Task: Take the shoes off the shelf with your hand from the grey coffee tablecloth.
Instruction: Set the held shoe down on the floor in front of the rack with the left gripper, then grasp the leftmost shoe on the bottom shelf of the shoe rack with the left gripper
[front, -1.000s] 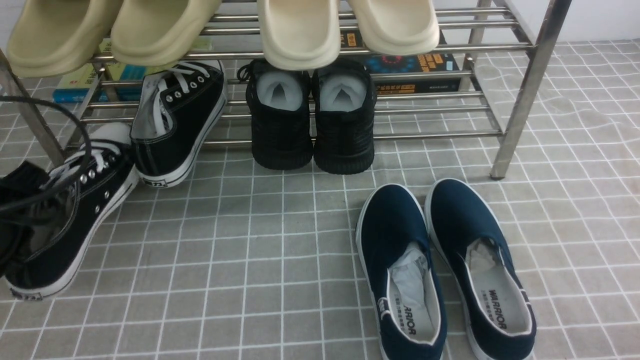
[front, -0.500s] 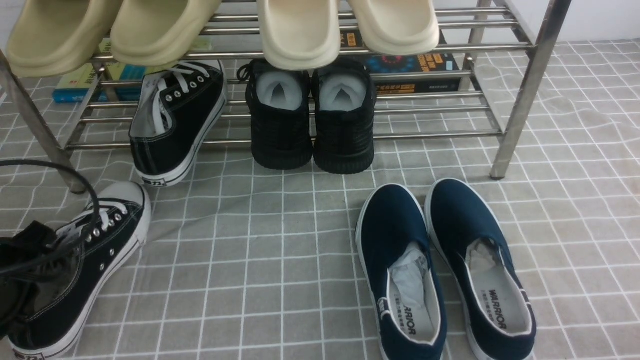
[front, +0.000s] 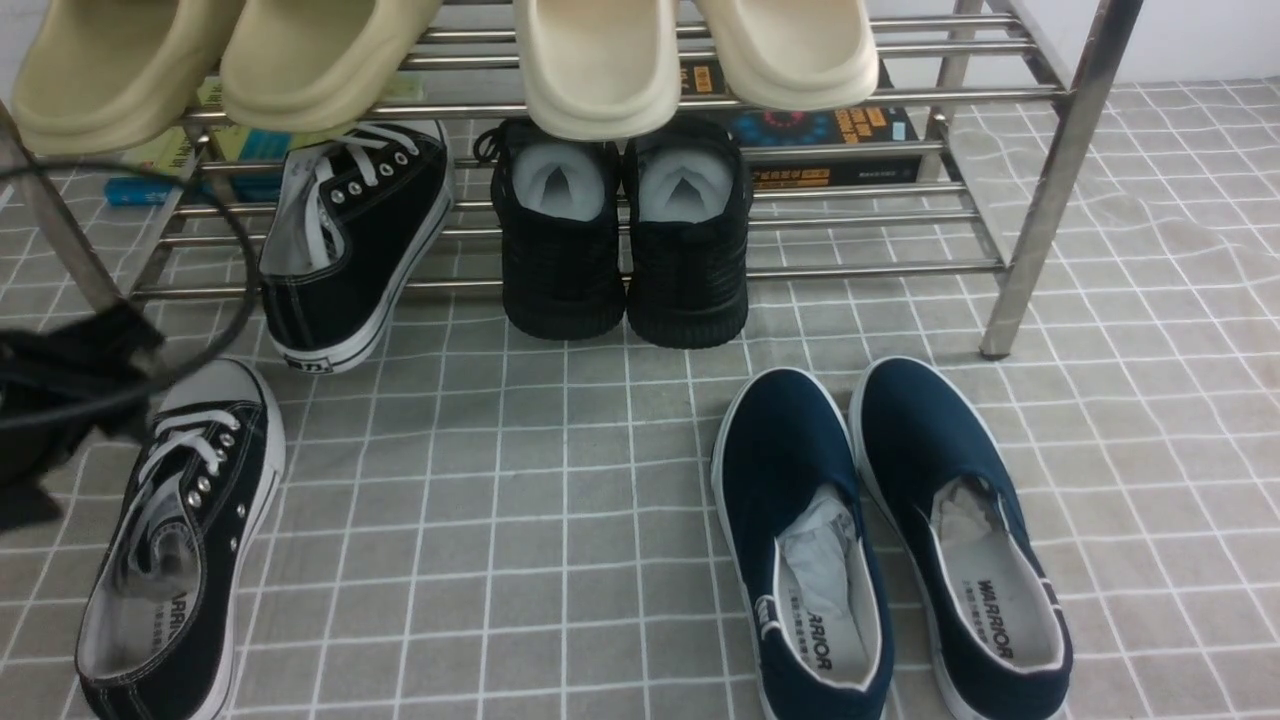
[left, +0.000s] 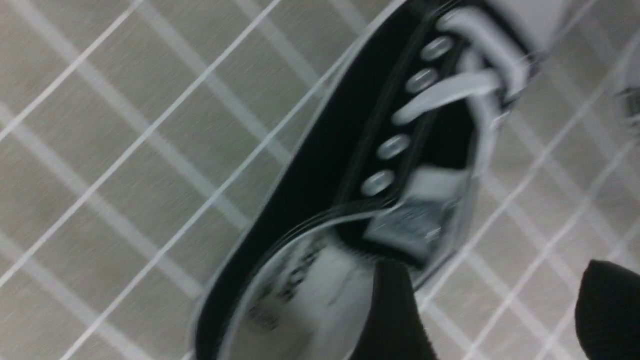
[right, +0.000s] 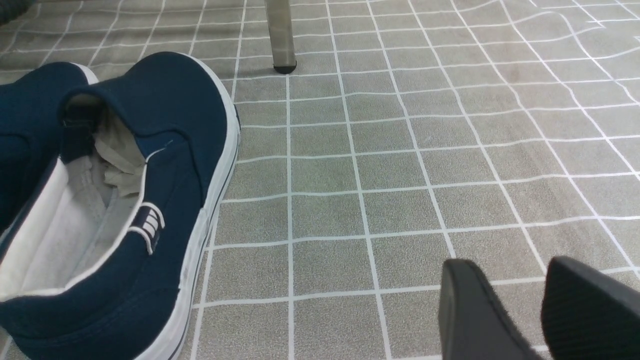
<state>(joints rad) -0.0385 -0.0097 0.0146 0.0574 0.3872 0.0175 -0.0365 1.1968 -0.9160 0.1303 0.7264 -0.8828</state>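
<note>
Nearest you, your right gripper (right: 510, 270) hangs low over the grey tablecloth (front: 560, 520), its jaws a modest way apart with only cloth between them. It is near the navy slip-ons (front: 890, 540), whose insoles read WARRIOR. On the other side your left gripper (left: 495, 280) has its jaws wide and empty, close by the near sneaker (front: 180, 560) but not gripping it. That shoe lies on its sole on the cloth, toe toward the shelf (front: 1050, 200), and its insole also reads WARRIOR. Further back, the far sneaker (front: 350, 240) rests on its sole, toe up on the shelf's lower tier and heel past the front rod, down toward the cloth. Its small heel tab carries marks too small to read. That one looks like your next pick. Expect it to be light, with soft canvas walls that fold under the pads and a stiff rubber sole. The loose laces could snag on the rods. I would take it by the heel collar, pinching one wall of the opening where the stitched rim is firmest. Beside it stand the black knit sneakers (front: 620, 230), above them cream slippers (front: 600, 60), and behind lie books (front: 820, 140) whose titles you cannot make out.
</note>
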